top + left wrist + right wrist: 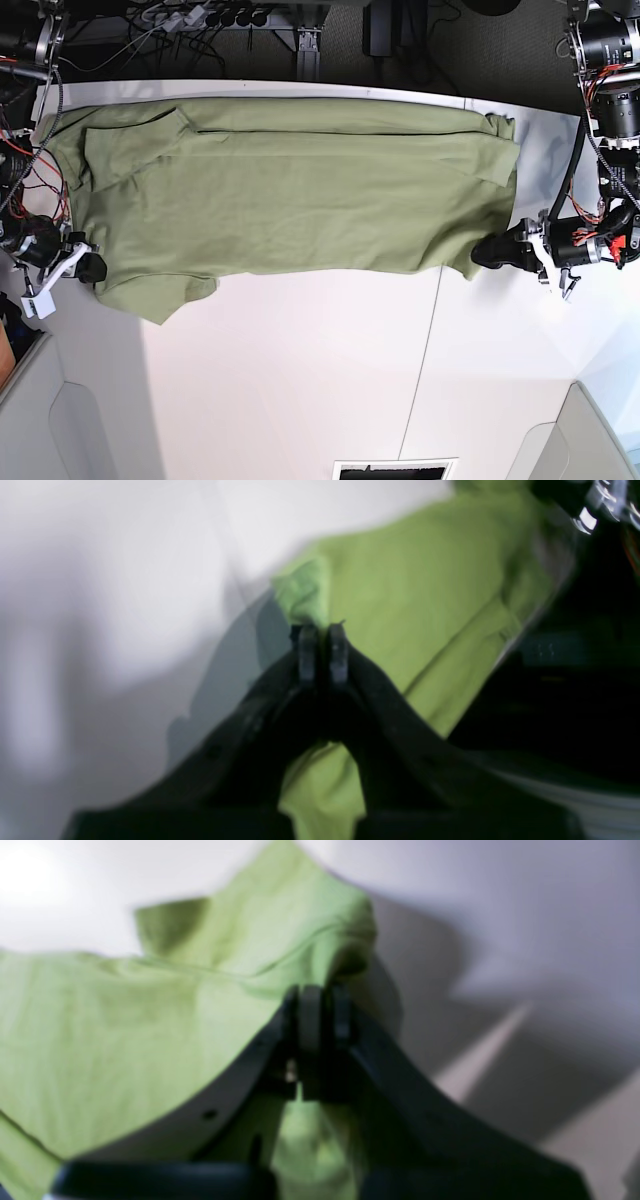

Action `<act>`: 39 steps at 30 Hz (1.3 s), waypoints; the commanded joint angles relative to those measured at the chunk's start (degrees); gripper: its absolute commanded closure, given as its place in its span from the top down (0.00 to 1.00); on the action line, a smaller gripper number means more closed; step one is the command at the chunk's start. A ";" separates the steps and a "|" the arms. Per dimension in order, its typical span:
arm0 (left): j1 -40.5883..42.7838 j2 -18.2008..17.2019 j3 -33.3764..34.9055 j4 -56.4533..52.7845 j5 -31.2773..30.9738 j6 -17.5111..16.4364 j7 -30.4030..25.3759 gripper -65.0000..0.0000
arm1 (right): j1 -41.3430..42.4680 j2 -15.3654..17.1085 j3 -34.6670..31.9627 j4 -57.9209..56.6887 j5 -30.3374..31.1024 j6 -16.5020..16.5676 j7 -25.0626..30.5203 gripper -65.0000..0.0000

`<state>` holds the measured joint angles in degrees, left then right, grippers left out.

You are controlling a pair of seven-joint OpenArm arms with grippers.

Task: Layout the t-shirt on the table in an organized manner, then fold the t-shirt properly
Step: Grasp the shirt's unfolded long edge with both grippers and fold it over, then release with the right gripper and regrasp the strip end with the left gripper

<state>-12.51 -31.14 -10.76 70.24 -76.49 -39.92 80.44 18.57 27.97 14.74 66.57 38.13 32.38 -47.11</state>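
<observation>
The t-shirt [290,190] lies spread wide over the far part of the counter [330,370], reaching from one hand to the other. The left hand [322,630] has its two fingers pressed together on a corner of the cloth, and green fabric bunches just in front of its tips. The right hand [322,992] is also pinching the t-shirt, with a fold of cloth caught between its fingers and the rest of the garment spreading away to its side.

The laying out looks mostly done: the body is rather flat, with only light wrinkles. The edge nearest the hands is not straight, and near the right hand a sleeve hangs toward the open counter. The far side is already folded over, I judge. The rest of the folding is left to do.
</observation>
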 commanded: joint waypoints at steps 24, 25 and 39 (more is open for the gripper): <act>20.72 -10.43 -0.44 12.35 -8.51 -0.08 -0.44 0.06 | -29.66 1.75 19.06 24.35 12.39 1.25 -7.41 0.00; 21.22 -10.14 -0.44 12.35 -8.51 -0.08 -0.44 0.15 | -30.45 1.66 19.06 24.35 12.33 1.25 -7.41 0.03; 21.11 -8.87 -7.93 16.41 -8.51 -0.08 -0.44 0.49 | -31.78 1.68 30.10 29.83 13.53 0.90 -5.81 0.55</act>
<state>9.32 -38.74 -18.20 85.78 -83.44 -39.88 80.55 -13.63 28.42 44.36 95.42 50.33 32.99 -54.11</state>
